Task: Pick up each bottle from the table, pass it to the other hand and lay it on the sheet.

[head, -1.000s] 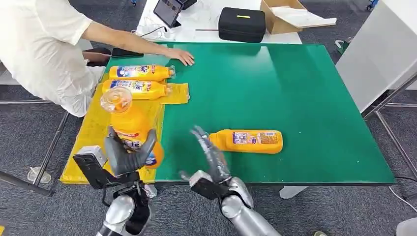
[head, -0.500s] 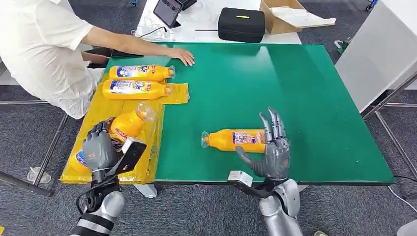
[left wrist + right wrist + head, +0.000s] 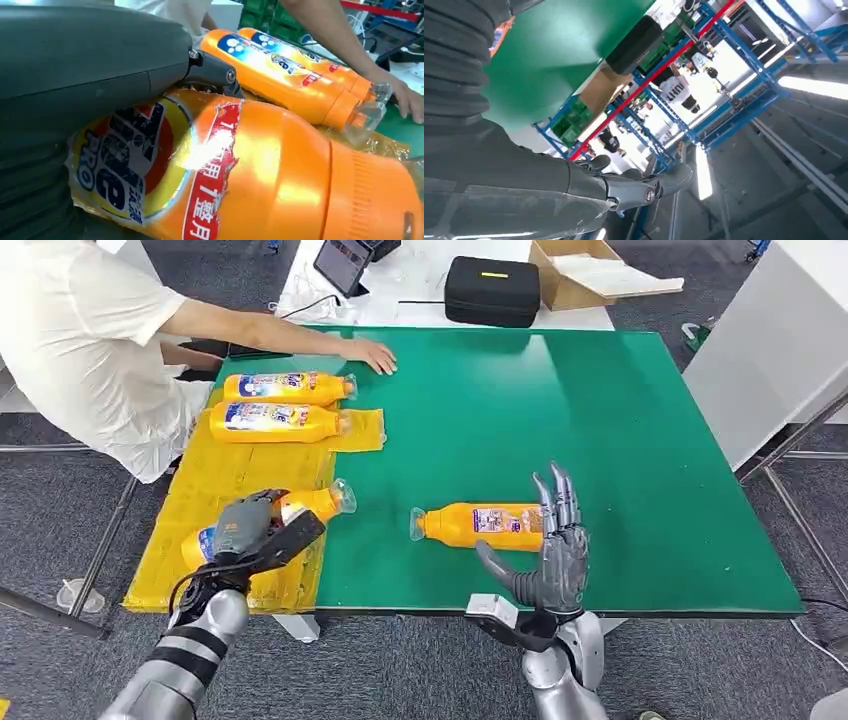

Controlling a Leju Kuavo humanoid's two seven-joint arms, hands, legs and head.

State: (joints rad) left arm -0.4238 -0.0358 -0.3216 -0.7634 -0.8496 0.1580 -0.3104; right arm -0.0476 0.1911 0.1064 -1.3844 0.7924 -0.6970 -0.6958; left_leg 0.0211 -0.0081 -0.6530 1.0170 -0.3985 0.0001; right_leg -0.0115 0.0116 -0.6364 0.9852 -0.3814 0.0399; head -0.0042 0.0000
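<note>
- Two orange plastic bottles (image 3: pixel 285 405) with blue-and-white labels already lie side by side on the crinkled yellow sheet (image 3: pixel 200 495) at the far end.
- The left robot hand (image 3: pixel 252 530) grips a third orange bottle (image 3: pixel 315 505), lying low on the sheet's near part.
- A fourth orange bottle (image 3: pixel 485 525) lies on the green desk (image 3: pixel 600 420), still to be passed; the right robot hand (image 3: pixel 553 552) stands beside it, fingers spread, holding nothing.

1. My arms (image 3: pixel 185 665) are silver, banded with black rings.
2. My left hand (image 3: pixel 250 530) and right hand (image 3: pixel 552 558) are dark grey.
3. A black block with white label sits at my right wrist (image 3: pixel 495 612).
</note>
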